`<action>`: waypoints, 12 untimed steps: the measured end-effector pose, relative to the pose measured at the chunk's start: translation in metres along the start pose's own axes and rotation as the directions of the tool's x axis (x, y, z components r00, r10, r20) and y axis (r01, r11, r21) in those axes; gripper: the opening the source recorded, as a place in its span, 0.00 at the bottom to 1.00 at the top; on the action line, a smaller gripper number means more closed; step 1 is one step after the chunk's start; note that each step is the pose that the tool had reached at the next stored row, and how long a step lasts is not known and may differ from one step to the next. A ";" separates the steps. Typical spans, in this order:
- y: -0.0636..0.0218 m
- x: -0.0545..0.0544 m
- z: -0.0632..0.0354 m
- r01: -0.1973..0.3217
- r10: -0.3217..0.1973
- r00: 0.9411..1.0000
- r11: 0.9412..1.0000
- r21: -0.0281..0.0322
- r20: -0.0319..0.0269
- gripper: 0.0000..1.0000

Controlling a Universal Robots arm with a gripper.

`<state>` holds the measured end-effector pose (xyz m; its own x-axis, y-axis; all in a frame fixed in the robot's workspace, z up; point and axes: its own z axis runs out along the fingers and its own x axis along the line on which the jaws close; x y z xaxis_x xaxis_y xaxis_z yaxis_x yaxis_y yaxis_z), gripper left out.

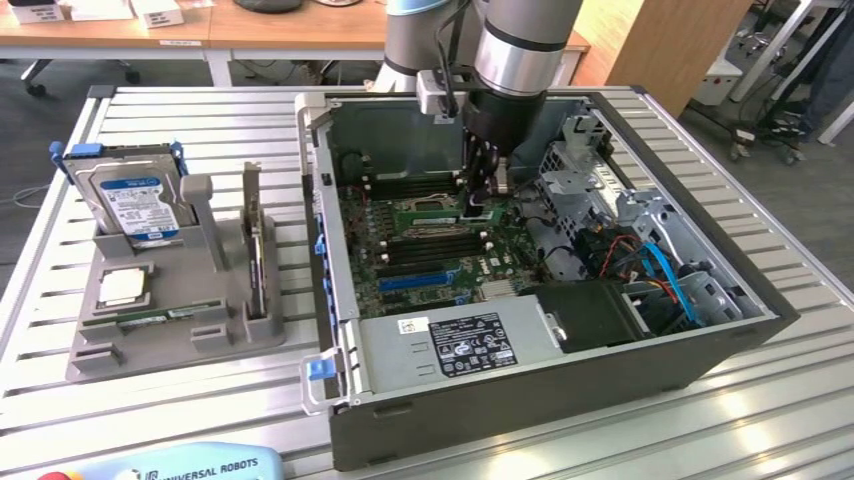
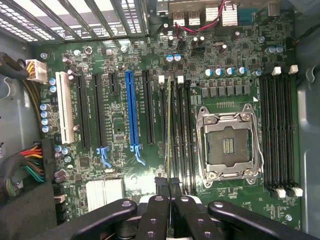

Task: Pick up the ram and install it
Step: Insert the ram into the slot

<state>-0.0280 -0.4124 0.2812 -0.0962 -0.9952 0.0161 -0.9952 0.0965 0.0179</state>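
The ram (image 2: 169, 130) shows edge-on in the wrist view as a thin green strip. It lines up along the bank of dark memory slots (image 2: 181, 135) next to the processor socket (image 2: 227, 145). My gripper (image 2: 169, 200) is shut on it, with a black finger (image 2: 152, 215) on either side. In the exterior view my gripper (image 1: 483, 195) reaches down into the open computer case (image 1: 747, 320), and the green ram (image 1: 490, 211) sits at its tip just above the motherboard. I cannot tell whether it touches the slot.
On the exterior view's left stands a grey holder (image 1: 187, 345) with a silver hard drive (image 1: 134, 205), a square processor chip (image 1: 123, 288) and a second green stick (image 1: 167, 317) lying flat. Cables (image 1: 667, 270) and the power supply (image 1: 454, 345) crowd the case.
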 end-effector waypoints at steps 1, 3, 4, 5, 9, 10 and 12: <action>0.0000 0.000 0.0000 0.000 0.000 1.000 1.000 0.000 0.000 0.11; 0.0000 0.000 0.0001 0.000 0.000 1.000 1.000 0.000 0.000 0.11; 0.0000 0.000 0.0001 0.003 -0.003 1.000 1.000 0.000 0.000 0.11; 0.0000 0.000 0.0001 0.008 -0.008 1.000 1.000 0.000 0.000 0.11; -0.0001 0.000 0.0002 0.056 -0.056 0.998 0.998 0.001 -0.001 0.11; 0.0000 0.000 0.0002 0.067 -0.067 0.998 0.998 0.001 -0.001 0.11; 0.0000 0.000 0.0003 0.069 -0.069 0.998 0.998 0.001 -0.002 0.11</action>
<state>-0.0280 -0.4124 0.2810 -0.0273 -0.9995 0.0166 -0.9995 0.0275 0.0178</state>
